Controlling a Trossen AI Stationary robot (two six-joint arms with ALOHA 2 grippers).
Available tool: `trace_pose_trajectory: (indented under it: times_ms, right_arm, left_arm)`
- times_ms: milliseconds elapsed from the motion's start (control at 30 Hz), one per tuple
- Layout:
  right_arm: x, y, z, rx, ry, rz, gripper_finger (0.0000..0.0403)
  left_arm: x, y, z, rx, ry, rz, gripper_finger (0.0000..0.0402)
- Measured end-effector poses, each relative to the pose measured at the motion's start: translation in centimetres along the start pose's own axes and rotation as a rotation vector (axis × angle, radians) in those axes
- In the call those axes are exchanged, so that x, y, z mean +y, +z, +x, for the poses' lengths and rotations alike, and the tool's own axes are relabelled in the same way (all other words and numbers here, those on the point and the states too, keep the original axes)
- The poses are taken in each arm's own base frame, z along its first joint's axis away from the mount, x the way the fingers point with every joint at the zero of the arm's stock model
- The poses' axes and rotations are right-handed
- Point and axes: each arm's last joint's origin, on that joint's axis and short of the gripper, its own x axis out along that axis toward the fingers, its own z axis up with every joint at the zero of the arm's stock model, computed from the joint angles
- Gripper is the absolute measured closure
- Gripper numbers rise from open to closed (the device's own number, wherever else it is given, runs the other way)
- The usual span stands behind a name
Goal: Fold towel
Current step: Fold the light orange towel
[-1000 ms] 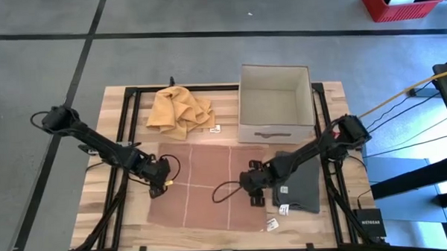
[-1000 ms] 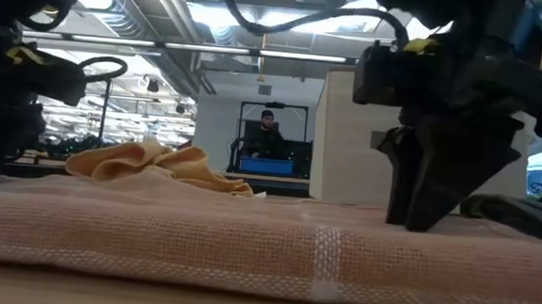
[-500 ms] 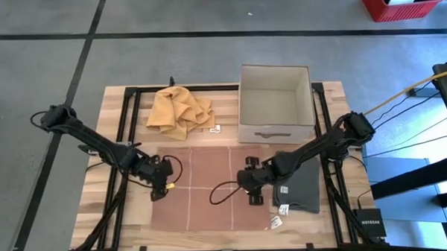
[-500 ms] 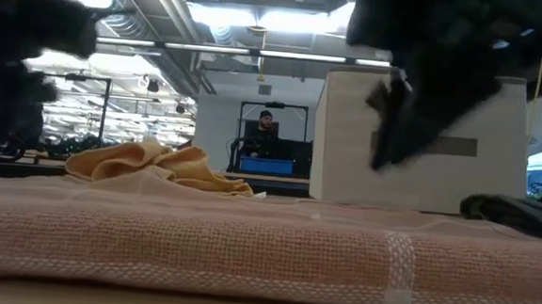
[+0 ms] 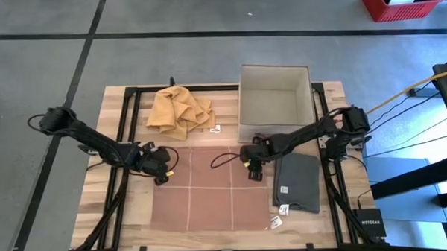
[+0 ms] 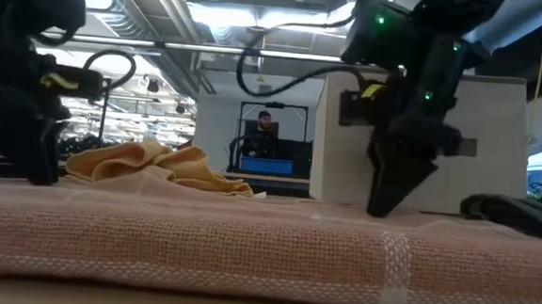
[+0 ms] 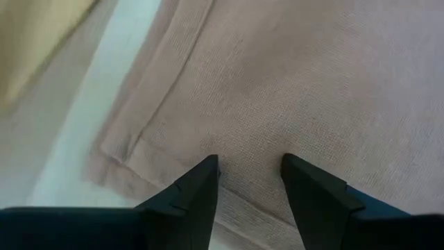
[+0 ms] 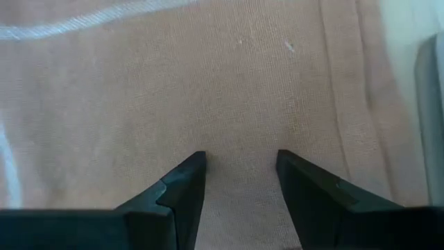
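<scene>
Wooden tabletop (image 5: 118, 107) with limp, light pink towel (image 5: 204, 201); left hand (image 5: 160, 163) and right hand (image 5: 254, 163), both spread, hover over far corners, the best holds.

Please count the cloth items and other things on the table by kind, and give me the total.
Pink towel, spread flat: 1
Yellow cloth, crumpled: 1
Dark grey towel, folded: 1
Open box: 1
Total: 4
</scene>
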Motion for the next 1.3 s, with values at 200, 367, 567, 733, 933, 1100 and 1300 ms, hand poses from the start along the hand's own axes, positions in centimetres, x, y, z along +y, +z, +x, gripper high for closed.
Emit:
trace_pose_trajectory:
  times_ms: [200,367,567,733,933,1100,1300]
  right_arm:
    - [-1.1,-0.8,0.4,0.040,-0.030,0.040,0.0219]
    - [-1.1,-1.0,0.4,0.057,-0.049,0.066,0.0219]
    - [-1.1,-1.0,0.4,0.062,-0.048,0.093,0.0219]
    - [-0.8,0.3,-0.8,0.049,-0.014,0.068,0.0219]
    - [-0.7,1.5,-1.3,-0.032,-0.041,0.012,0.0219]
    - [-0.8,1.1,0.1,0.016,-0.098,-0.007,0.0219]
    - [-0.9,0.6,0.3,0.080,-0.127,-0.006,0.0219]
  left_arm:
    - [0.3,-1.0,0.5,0.037,-0.007,-0.111,0.0247]
    - [0.3,-1.1,0.5,0.044,-0.006,-0.151,0.0247]
    - [0.1,-0.8,0.2,0.046,-0.030,-0.136,0.0247]
    - [-0.7,0.9,-1.5,0.027,-0.090,-0.074,0.0247]
    - [-0.5,2.4,-2.2,-0.102,-0.016,-0.014,0.0247]
    - [0.6,1.2,-0.7,-0.051,0.061,-0.002,0.0247]
    - [1.7,-0.8,0.5,0.037,0.096,-0.098,0.0247]
